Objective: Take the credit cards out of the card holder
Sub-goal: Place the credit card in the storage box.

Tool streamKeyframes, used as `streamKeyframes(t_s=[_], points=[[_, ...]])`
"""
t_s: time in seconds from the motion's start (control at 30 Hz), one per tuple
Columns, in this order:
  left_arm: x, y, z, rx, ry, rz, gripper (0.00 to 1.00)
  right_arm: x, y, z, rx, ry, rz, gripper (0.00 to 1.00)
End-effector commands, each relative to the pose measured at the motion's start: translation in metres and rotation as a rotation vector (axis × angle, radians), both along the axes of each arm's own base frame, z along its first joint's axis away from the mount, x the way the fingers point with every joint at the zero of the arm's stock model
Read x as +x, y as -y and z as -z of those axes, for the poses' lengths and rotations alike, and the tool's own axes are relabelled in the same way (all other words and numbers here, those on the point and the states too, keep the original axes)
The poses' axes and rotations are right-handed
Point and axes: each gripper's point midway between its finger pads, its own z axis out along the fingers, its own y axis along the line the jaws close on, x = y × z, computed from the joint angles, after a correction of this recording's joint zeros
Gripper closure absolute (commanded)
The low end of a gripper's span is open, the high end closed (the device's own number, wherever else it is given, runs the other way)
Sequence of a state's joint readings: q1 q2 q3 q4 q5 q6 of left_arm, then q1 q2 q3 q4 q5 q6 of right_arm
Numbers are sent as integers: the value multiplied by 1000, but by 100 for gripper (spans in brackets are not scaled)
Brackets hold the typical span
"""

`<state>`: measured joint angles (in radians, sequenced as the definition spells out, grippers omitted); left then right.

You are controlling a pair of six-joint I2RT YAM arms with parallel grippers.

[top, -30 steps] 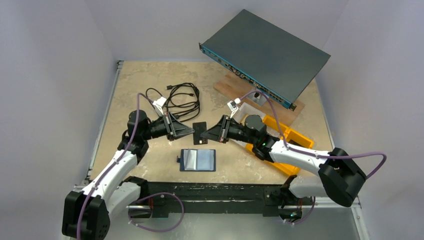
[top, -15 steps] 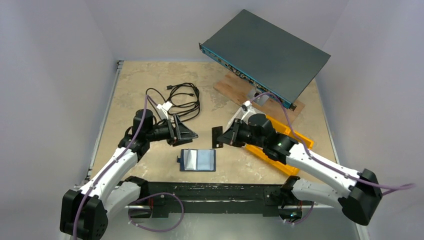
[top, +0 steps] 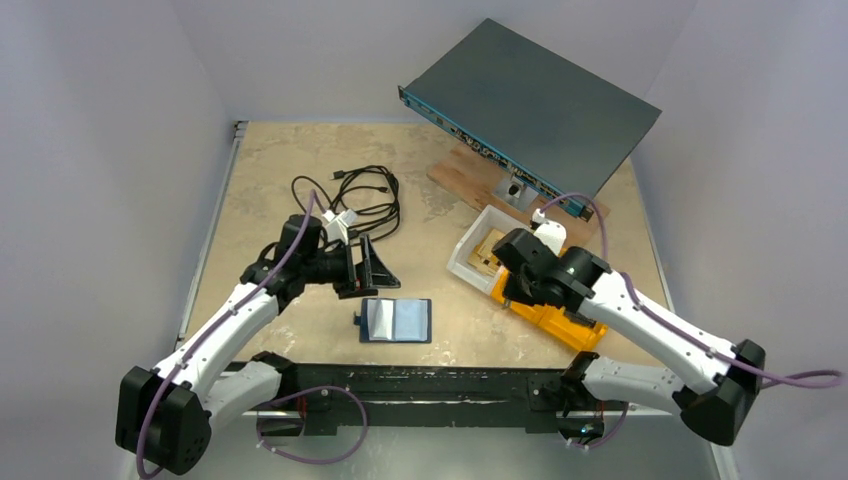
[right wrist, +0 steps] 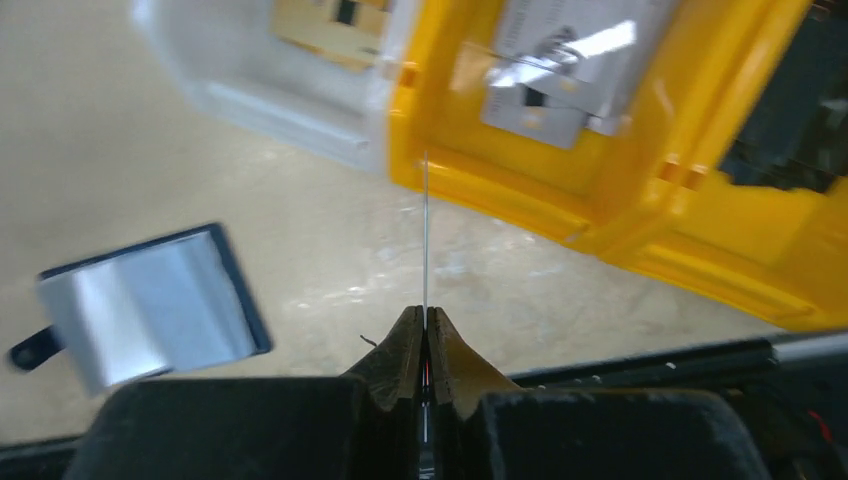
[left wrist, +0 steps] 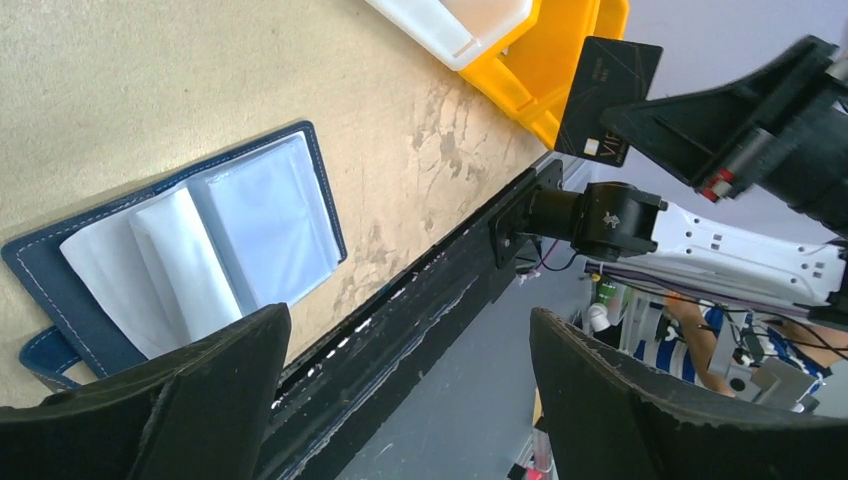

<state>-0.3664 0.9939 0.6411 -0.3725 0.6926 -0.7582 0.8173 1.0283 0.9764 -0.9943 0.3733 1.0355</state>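
on the table (top: 270, 160), a yellow bin (top: 555, 322) is set at the right. the card holder (top: 395, 320) lies open and flat near the front edge. the left gripper (top: 365, 268) is spread wide and empty just behind it. a black card (left wrist: 608, 100) is pinched in the right gripper (right wrist: 424, 320) beside the bin. it is best lowered close before being released.

Yellow bin (top: 548, 318), black cables (top: 372, 208), tilted grey switch (top: 535, 105)

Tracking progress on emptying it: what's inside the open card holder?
Clear sleeves in the card holder look empty; anything beneath the folded-over sleeves is covered. The right hand pinches a black card.
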Motion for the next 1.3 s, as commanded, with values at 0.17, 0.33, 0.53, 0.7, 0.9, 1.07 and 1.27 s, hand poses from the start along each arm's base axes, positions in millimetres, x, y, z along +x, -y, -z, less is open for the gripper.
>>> streamKeyframes(t_s=[0.17, 0.33, 0.53, 0.7, 0.9, 1.07, 1.27], points=[[8, 2, -26, 20, 98, 37, 9, -9, 89, 24, -418, -117, 354, 100], [6, 2, -26, 16, 99, 43, 9, -4, 115, 29, -467, -146, 466, 100], [5, 2, -22, 17, 84, 49, 8, 1, 144, 14, -456, -102, 568, 100], [5, 3, -21, 15, 80, 50, 8, -1, 158, 19, -481, -145, 613, 100], [6, 3, -23, 14, 83, 47, 8, 1, 163, 24, -504, -172, 639, 100], [6, 2, -22, 19, 84, 45, 8, -1, 162, 38, -514, -239, 637, 100], [6, 2, -23, 16, 86, 48, 8, 0, 165, 47, -533, -281, 649, 100]])
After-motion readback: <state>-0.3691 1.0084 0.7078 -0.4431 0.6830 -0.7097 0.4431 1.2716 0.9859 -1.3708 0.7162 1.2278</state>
